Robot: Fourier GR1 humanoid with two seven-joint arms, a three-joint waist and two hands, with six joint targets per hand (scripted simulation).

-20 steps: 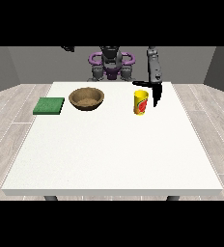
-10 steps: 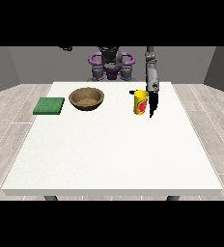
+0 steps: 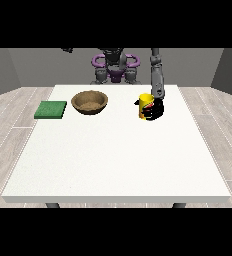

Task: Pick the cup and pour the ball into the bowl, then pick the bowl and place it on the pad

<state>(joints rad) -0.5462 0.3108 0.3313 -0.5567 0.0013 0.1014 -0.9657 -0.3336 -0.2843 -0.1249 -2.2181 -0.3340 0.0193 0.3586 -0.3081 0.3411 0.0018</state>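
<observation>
A yellow cup [image 3: 145,105] with a red mark stands upright on the white table [image 3: 118,150], right of centre at the back. The hand at the view's right [image 3: 156,109] sits against the cup's right side, with its black fingers curled round the cup's front and a thumb tip showing at the cup's left. No ball is visible; the cup's inside is hidden. A brown wooden bowl [image 3: 90,102] rests left of the cup. A green square pad [image 3: 51,109] lies flat further left. The other hand shows only as a dark tip [image 3: 67,49] at the top edge.
The robot's purple and grey torso [image 3: 115,67] stands behind the table's far edge. The grey forearm [image 3: 158,75] slopes down from the shoulder to the cup. Wooden floor surrounds the table.
The hand at the view's right has come down and in towards the cup, from beside it to wrapped round it. The cup, bowl and pad have stayed in place.
</observation>
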